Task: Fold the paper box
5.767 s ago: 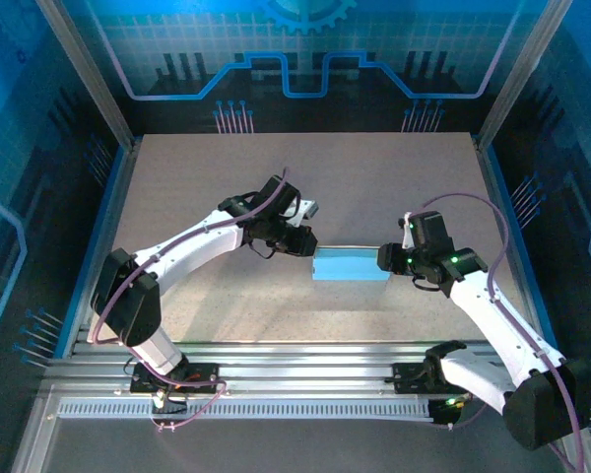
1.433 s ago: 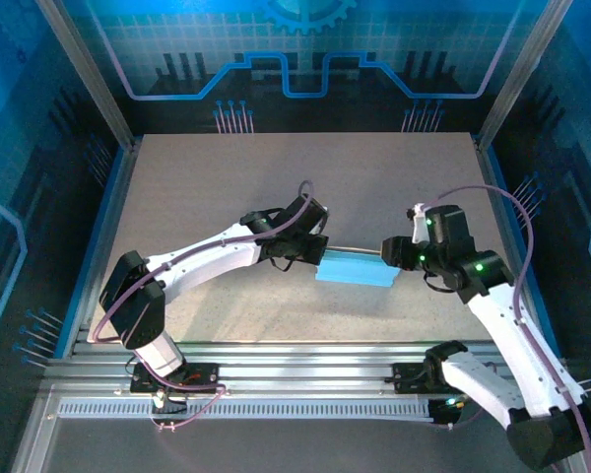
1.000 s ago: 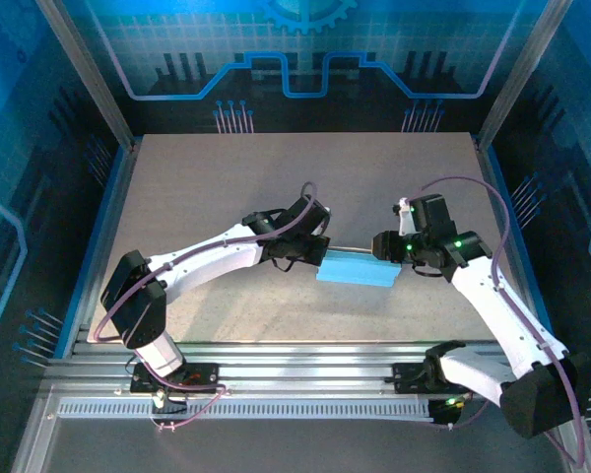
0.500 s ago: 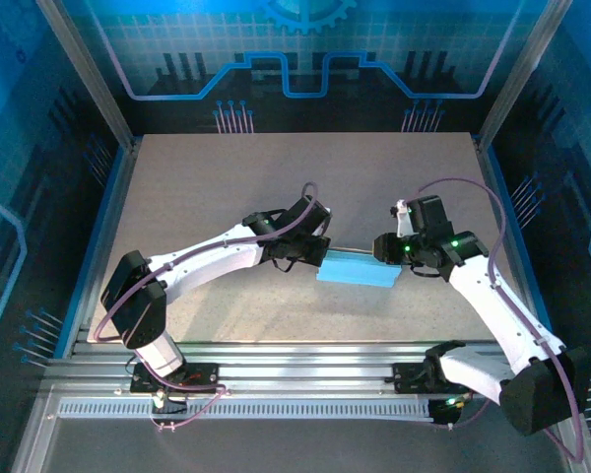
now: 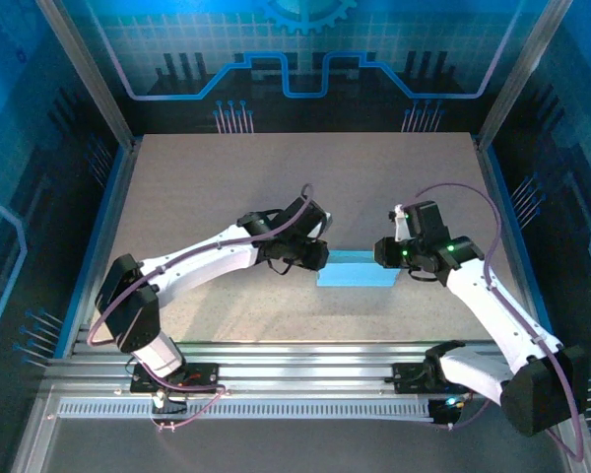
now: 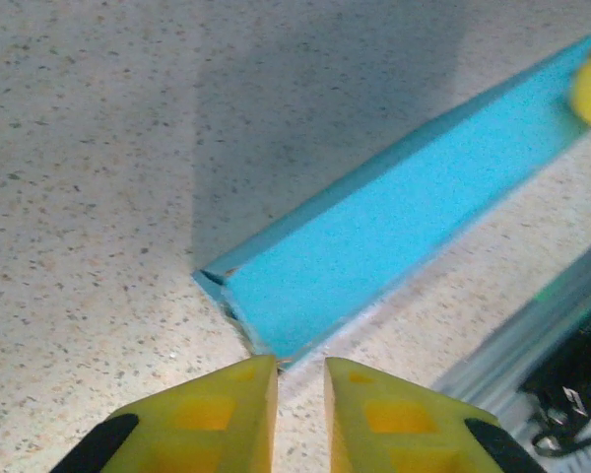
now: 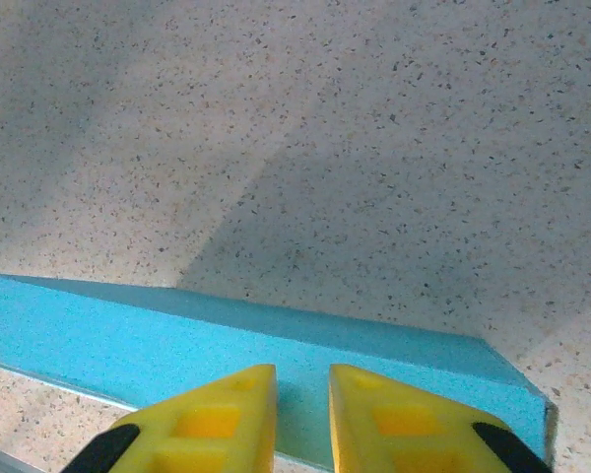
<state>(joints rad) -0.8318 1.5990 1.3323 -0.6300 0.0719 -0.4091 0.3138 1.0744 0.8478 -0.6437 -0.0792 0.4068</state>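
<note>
Newly eased to a narrow, empty gap, the left end effector (image 6: 300, 379) faces the paper box (image 5: 355, 273) on the tabletop (image 5: 276, 177), while the right end effector (image 7: 302, 389), likewise narrow, overhangs its other end, seemingly steadying it.

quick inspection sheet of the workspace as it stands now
surface: speckled table, bare around the box
job's things: light blue box lying flat between the grippers
clutter: nothing seen
grippers: left gripper just off the box's left end, right gripper over its right end; both with jaws narrowly apart, nothing between
cables: purple cables loop along both arms, off the box
surroundings: blue printed walls; metal rails at the near edge
</note>
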